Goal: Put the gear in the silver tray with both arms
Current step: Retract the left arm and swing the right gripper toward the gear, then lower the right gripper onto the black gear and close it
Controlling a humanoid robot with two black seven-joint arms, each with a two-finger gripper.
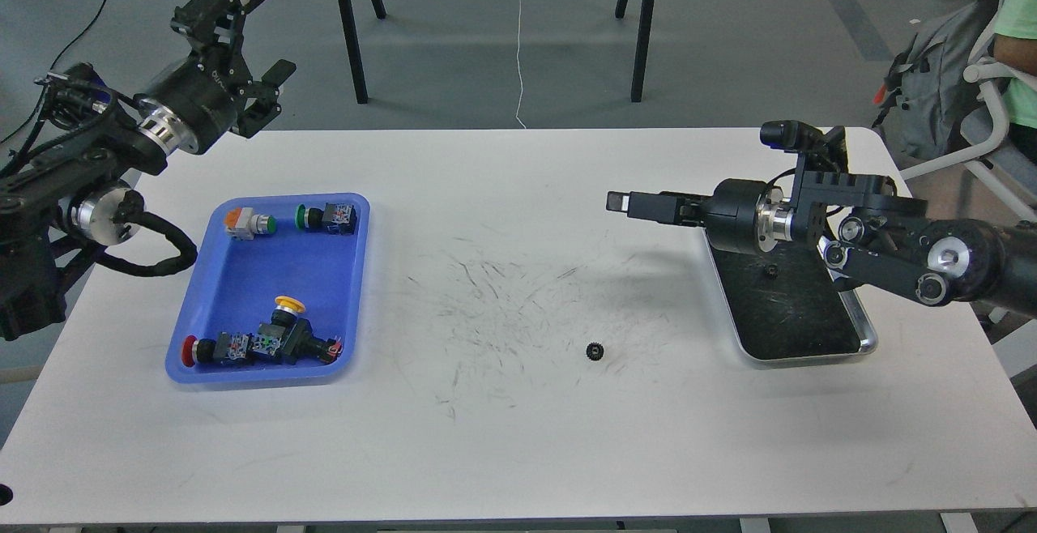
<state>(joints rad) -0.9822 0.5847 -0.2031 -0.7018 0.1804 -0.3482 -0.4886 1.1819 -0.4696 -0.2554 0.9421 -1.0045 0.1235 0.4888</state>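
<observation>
The right gripper [620, 202] hangs above the white table [518, 436], pointing toward the middle of it, and its fingers read as one dark bar from this side, so I cannot tell whether they are parted or closed; nothing shows between them. Directly behind and beneath that gripper's wrist lies the silver tray [865, 344], its dark scratched bottom partly covered by the arm, with one small dark piece [772, 271] resting on it just below the wrist; it is too small to name. The gear [595, 350], small and black, sits on the bare tabletop below and slightly to the inside of the right fingertips, well apart from them and clear of the tray's near corner. The left gripper [263, 51] is raised over the far left corner of the table, its two fingers spread wide and holding nothing. Below it, toward the near edge, rests the blue tray [243, 282], holding push-button switches: two [324, 218] at the end nearest the left gripper, and a cluster [267, 340] with yellow and red caps at the end farther from it.
</observation>
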